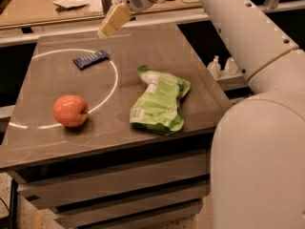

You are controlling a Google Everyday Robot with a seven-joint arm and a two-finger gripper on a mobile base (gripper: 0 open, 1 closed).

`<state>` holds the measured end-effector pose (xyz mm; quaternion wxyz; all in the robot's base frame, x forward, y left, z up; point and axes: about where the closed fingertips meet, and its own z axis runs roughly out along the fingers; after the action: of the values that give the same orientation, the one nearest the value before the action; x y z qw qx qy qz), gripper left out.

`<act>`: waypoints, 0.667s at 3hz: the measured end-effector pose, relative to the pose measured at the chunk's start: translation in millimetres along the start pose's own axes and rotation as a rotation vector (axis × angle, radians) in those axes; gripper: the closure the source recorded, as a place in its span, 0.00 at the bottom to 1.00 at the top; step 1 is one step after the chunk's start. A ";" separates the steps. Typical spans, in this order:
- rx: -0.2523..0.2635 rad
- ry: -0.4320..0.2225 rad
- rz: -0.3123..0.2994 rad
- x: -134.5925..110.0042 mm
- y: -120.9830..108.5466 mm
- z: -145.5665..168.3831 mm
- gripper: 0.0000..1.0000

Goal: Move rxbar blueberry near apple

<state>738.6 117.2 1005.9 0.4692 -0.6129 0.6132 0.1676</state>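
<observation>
Though apart, rxbar blueberry (91, 59) below-left of jaws

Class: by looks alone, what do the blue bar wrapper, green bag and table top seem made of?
The rxbar blueberry: smooth navy wrapper, likely plastic film. The green bag: creased, shiny, likely plastic film. The table top: even matte brown, perhaps laminate. The tool hangs above the table's far edge.

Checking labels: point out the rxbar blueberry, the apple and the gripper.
rxbar blueberry (91, 59): camera view, wrapper's middle.
apple (70, 110): camera view, middle of skin.
gripper (107, 27): camera view, tip, above table's (190, 56) far edge.
</observation>
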 end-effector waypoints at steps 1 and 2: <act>-0.043 -0.007 0.062 22.1 3.9 39.2 0.00; -0.085 -0.017 0.099 41.2 12.0 77.8 0.00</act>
<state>764.4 155.7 930.2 0.4389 -0.5998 0.6313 0.2217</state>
